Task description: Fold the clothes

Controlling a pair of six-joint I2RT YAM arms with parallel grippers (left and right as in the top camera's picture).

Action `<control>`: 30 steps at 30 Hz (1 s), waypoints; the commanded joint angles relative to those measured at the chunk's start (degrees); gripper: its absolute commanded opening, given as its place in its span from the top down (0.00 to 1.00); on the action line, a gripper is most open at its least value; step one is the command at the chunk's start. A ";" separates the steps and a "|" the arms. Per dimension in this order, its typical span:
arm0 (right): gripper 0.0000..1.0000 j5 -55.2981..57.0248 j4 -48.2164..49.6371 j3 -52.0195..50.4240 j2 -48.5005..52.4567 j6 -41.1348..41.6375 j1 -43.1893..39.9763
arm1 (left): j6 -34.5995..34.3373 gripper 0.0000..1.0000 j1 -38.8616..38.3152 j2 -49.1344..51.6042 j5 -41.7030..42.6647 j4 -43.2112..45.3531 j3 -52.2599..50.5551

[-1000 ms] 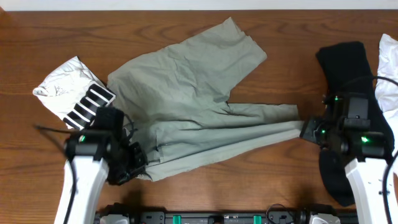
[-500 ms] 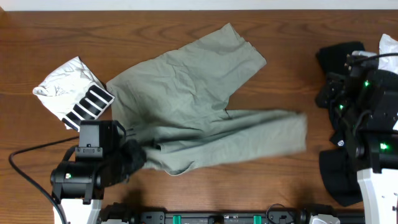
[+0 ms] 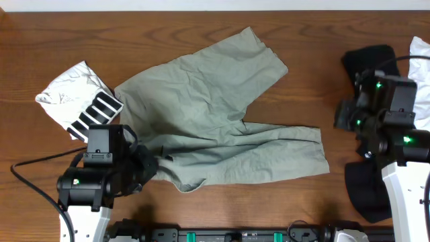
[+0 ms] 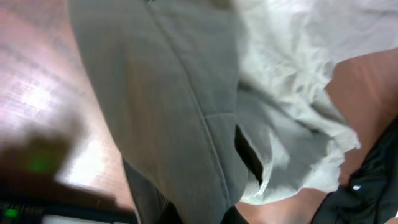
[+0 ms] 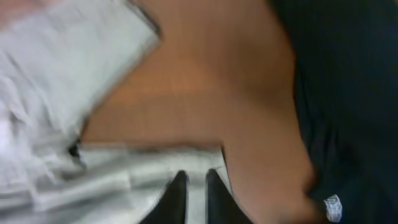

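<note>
Grey-green trousers (image 3: 201,101) lie spread across the middle of the table, one leg toward the top, the other toward the right with its end (image 3: 321,151) flat on the wood. My left gripper (image 3: 146,169) is at the lower-left edge of the trousers and shut on the waistband. In the left wrist view the cloth (image 4: 180,106) drapes over the jaws (image 4: 199,214) and hides the fingers. My right gripper (image 3: 341,121) hovers just right of the leg end, apart from it. In the blurred right wrist view its fingers (image 5: 196,186) show a narrow gap with nothing between them, above the pale cloth (image 5: 68,74).
A white garment with black stripes (image 3: 77,101) lies at the left. A black garment (image 3: 373,60) lies at the right, partly under my right arm, and shows in the right wrist view (image 5: 348,93). A white garment (image 3: 420,67) lies at the far right edge.
My right gripper let go of the leg end and moved up and away; the leg now lies flat. My left gripper moved up, still holding the waistband.
</note>
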 commanded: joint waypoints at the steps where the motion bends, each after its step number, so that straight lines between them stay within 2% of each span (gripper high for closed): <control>1: 0.78 4.07 -4.42 0.44 1.73 -0.74 0.09 | 0.72 0.94 0.26 -0.02 -0.87 -2.16 0.87; 2: 0.71 4.02 -5.49 0.31 2.36 -0.74 0.04 | 1.49 0.94 0.26 -0.02 -0.90 -3.02 0.87; 3: 0.68 4.02 -6.38 0.11 3.13 -0.76 0.04 | 2.36 0.94 0.26 -0.02 -0.90 -3.69 0.85; 6: 0.62 3.72 -7.04 -0.81 5.57 -0.52 0.07 | 4.24 0.93 0.26 -0.02 -1.66 -5.51 0.83; 10: 0.58 -0.20 -5.92 -2.51 10.29 -0.55 0.07 | 4.24 0.94 0.26 -0.02 -4.74 -7.19 0.83; 16: 0.56 -4.35 -5.57 -3.43 18.82 -0.55 0.13 | 4.26 0.94 0.26 -0.02 -8.24 -7.52 0.83; 30: 0.55 -13.88 -4.66 -3.50 33.92 -0.59 0.22 | 5.33 0.93 0.26 -0.02 -8.24 -7.52 0.83</control>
